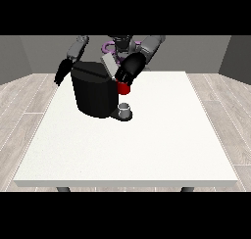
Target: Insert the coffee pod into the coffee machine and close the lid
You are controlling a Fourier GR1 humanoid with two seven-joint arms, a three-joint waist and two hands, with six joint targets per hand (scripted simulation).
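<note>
White table (147, 150) fills most of the room's middle, square and broad, on a pale wood-plank floor (29, 101) with grey walls behind. Toward its far left stands the black coffee machine (93, 93), a bulky dark block with its grey lid (110, 65) tilted up at the top. A red thing at the machine (124, 88) shows just under the lid's right end. The hand at the view's right (128, 72) is down at the lid and that red thing, dark against them; I cannot tell how its fingers lie. The hand at the view's left (62, 72) hangs beside the machine's far left corner, apart from it, fingers pointing down and released. A small grey thing (125, 108) sits on the machine's base at the front right.
</note>
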